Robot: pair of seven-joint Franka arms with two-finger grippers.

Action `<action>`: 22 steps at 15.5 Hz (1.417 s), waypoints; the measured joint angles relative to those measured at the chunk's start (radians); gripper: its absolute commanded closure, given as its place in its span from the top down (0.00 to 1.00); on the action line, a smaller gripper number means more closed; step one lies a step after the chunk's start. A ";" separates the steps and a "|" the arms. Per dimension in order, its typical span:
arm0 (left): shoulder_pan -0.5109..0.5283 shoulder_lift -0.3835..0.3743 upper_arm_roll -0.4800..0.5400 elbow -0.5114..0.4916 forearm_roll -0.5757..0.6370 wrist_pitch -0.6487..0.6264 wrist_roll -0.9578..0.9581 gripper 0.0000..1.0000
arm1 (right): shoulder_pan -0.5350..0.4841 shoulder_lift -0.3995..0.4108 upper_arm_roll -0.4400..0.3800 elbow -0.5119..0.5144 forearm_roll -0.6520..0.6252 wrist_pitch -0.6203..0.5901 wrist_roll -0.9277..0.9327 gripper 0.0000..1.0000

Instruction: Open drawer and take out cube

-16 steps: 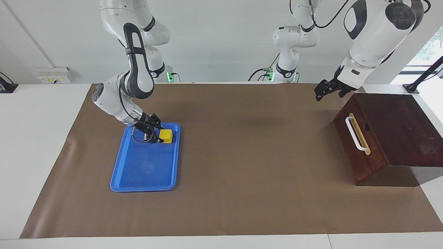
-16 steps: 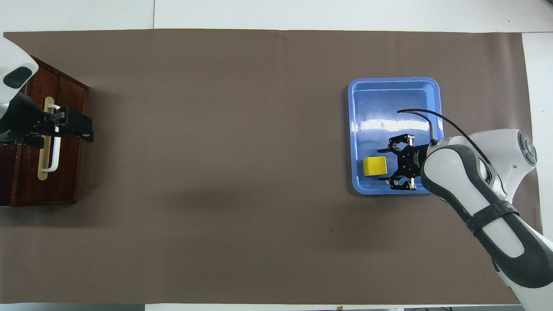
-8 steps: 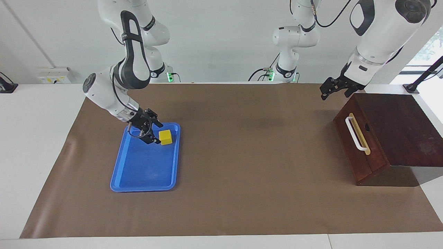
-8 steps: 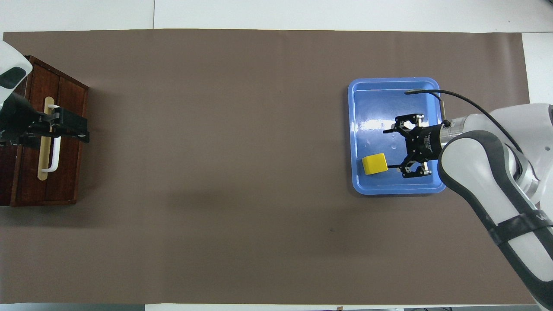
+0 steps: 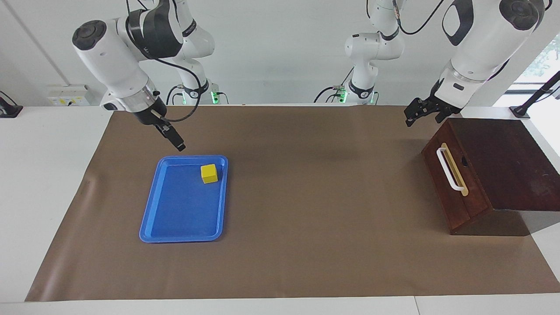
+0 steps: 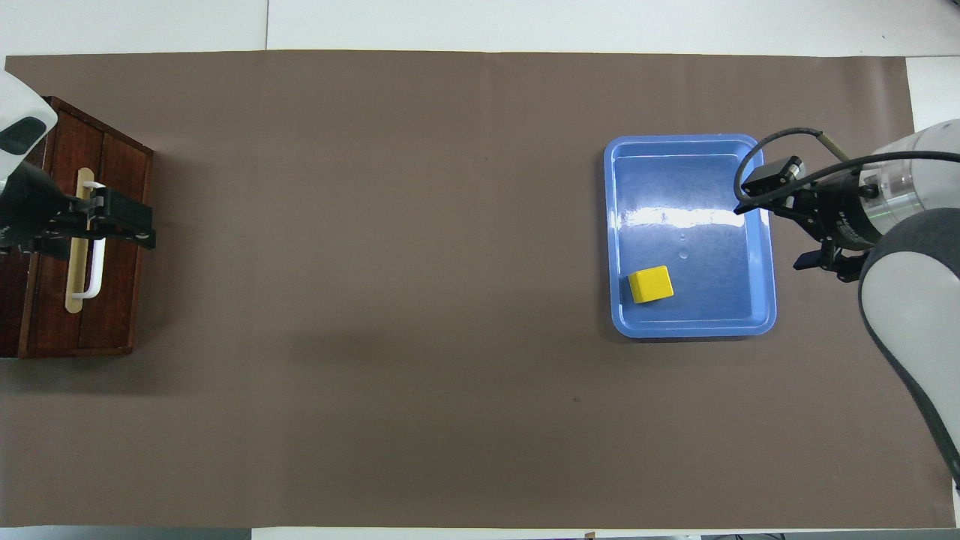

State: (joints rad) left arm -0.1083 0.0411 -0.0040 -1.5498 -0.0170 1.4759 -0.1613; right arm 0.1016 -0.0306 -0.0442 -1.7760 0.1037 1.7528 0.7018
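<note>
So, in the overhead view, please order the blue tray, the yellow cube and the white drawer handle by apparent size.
1. blue tray
2. white drawer handle, partly hidden by the left tool
3. yellow cube

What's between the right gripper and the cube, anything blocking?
Nothing visible. The cube sits alone in the blue tray, at the end nearer the robots, uncovered. The right gripper hangs in the air by that end of the tray, holding nothing. The left gripper waits by the shut drawer.

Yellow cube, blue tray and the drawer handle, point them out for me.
yellow cube (image 5: 209, 173), facing view, front face.
blue tray (image 5: 179, 214), facing view, bare floor.
drawer handle (image 5: 447, 169), facing view, middle of the white bar.
</note>
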 measured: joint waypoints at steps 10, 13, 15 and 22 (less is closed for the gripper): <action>0.000 -0.001 -0.005 0.001 0.000 0.000 0.000 1.00 | -0.001 -0.085 0.000 0.021 -0.109 -0.069 -0.493 1.00; 0.011 -0.003 -0.001 0.001 0.000 0.000 0.000 1.00 | -0.007 -0.048 -0.007 0.134 -0.110 -0.163 -0.538 1.00; 0.020 -0.004 0.000 0.001 0.000 0.000 0.000 1.00 | -0.038 -0.022 -0.005 0.184 -0.111 -0.179 -0.574 1.00; 0.022 -0.004 -0.001 0.001 0.000 0.000 0.000 1.00 | -0.204 0.012 0.123 0.178 -0.111 -0.197 -0.606 1.00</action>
State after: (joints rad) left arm -0.0862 0.0368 -0.0051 -1.5487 -0.0170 1.4758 -0.1614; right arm -0.1023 -0.0189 0.0787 -1.5983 -0.0076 1.5556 0.0953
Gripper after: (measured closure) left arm 0.000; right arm 0.000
